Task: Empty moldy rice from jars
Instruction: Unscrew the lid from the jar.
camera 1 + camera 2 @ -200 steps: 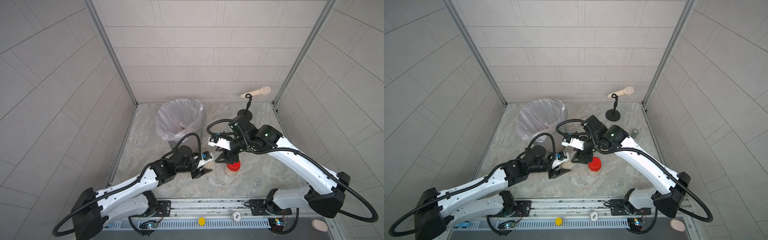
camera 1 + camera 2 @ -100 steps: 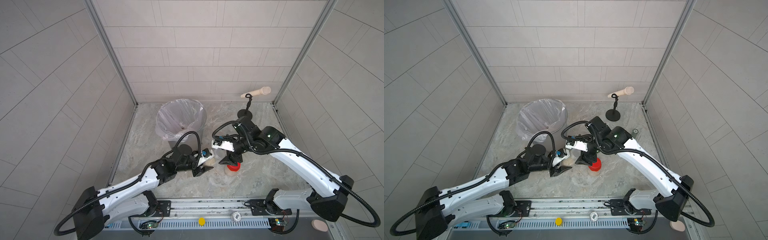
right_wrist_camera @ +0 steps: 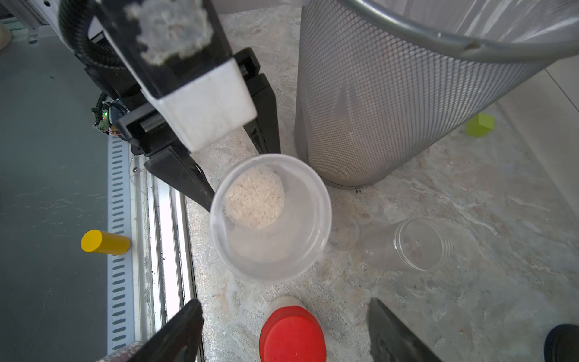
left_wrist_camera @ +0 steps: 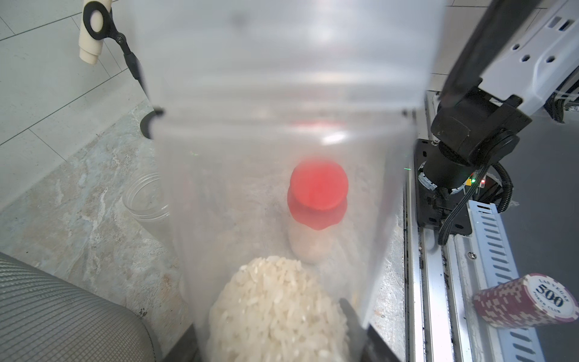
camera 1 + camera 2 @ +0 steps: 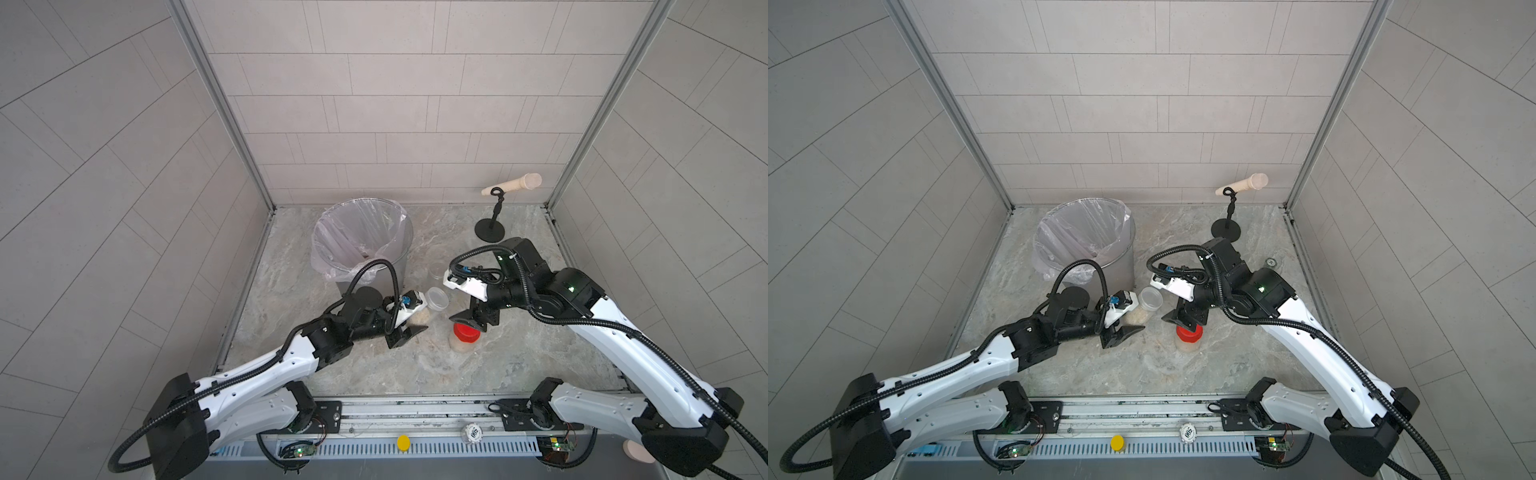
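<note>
In both top views the left gripper (image 5: 415,323) (image 5: 1128,322) pinches a clear jar (image 5: 434,300) (image 5: 1149,298) tight. The jar is tipped over above the middle of the bench (image 5: 523,357), and its rice (image 5: 420,318) (image 5: 1137,316) has slumped toward the gripped end. The right gripper (image 5: 471,325) (image 5: 1185,321) hangs with jaws spread and holds nothing. It is just over the red-lidded jar (image 5: 466,333) (image 5: 1188,333), which stands upright with rice in its bottom. A mesh bin (image 5: 395,266) with a plastic liner stands toward the back left corner. An empty jar (image 5: 438,270) sits between it and the right arm.

From the left wrist, the clear jar (image 4: 282,156) fills the frame, with rice (image 4: 279,313) heaped at the end nearest the jaws. The red-lidded jar (image 4: 318,194) shows blurred through its wall, and the empty jar (image 4: 144,200) stands off to one side. I cannot tell whether a lid closes the held jar.

From the right wrist, the right gripper (image 3: 283,302) has its fingers wide apart on either side of the red-lidded jar (image 3: 293,335), and neither finger touches it. Beyond, the left gripper (image 3: 238,177) clamps the clear jar (image 3: 282,250), with rice (image 3: 253,197) inside. The mesh bin (image 3: 391,109) and the empty jar (image 3: 419,244) stand nearby.
</note>
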Controlling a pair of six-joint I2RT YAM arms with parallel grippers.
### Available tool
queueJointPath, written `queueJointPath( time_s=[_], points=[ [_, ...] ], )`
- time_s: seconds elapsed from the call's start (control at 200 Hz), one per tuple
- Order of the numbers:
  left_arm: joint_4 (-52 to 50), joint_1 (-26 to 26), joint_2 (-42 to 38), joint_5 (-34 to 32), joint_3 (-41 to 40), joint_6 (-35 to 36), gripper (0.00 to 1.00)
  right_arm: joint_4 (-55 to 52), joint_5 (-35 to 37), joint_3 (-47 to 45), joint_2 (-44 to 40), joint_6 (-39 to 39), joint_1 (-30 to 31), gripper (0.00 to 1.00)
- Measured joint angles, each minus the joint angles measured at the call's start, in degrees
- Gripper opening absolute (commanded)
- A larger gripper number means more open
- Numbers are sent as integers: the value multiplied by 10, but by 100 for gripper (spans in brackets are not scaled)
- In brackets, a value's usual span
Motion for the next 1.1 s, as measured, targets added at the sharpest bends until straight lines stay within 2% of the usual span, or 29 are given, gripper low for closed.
queueJointPath(
  time_s=[0.07,0.14,0.3,0.425,0.51,0.751,1.101],
  points=[
    [0,0,-2,-1,0,0,30,14,20,-7,-20,56,-2,90],
    [0,0,-4,-3,0,1,30,19,39,9,-28,130,-5,90],
    [0,0,-9,-11,0,7,30,6,67,116,0,337,-6,77],
    [0,0,-10,-15,0,12,30,-6,71,151,32,504,-2,76],
    [0,0,-11,-18,0,14,31,-23,87,150,52,576,13,76],
    [8,0,-11,-21,-1,17,31,-53,97,155,95,671,43,77],
    [13,0,-10,-23,-4,17,31,-74,105,176,129,685,83,80]
  ],
)
